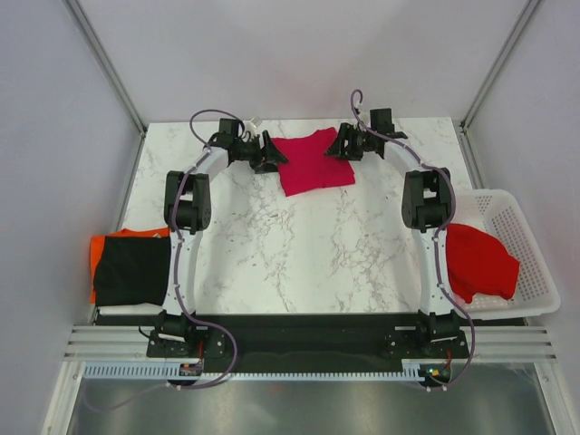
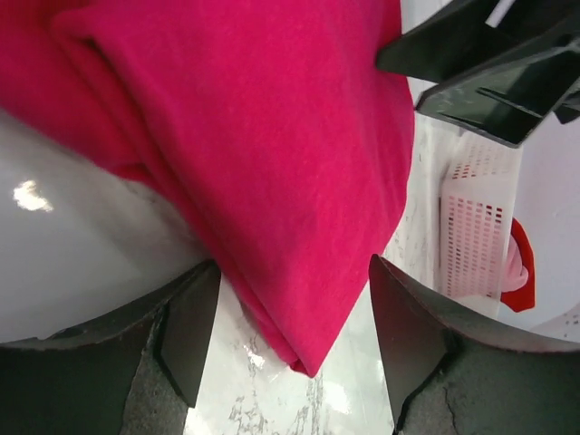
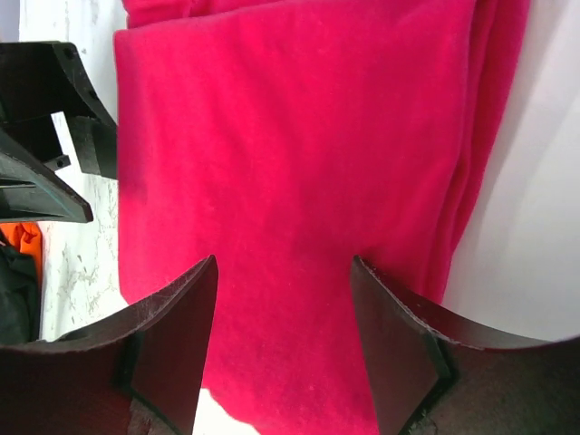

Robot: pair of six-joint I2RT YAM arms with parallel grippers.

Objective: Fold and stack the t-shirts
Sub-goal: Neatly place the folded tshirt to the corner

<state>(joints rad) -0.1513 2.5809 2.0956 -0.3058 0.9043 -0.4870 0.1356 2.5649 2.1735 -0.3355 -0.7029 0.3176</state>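
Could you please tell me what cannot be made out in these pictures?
- Orange t-shirt: top view, mostly covered by the black t-shirt.
- Red t-shirt: top view, its left edge behind the right arm.
- Crimson-pink t-shirt: both wrist views, cut off by the frame edges.

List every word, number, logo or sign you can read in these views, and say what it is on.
No readable text in any view.
Pink shirt: plain, no print or label showing.
Red shirt, black shirt, orange shirt: plain as far as visible.
Basket: no label seen.
Small orange parts by the arm bases: too small to read any marking.
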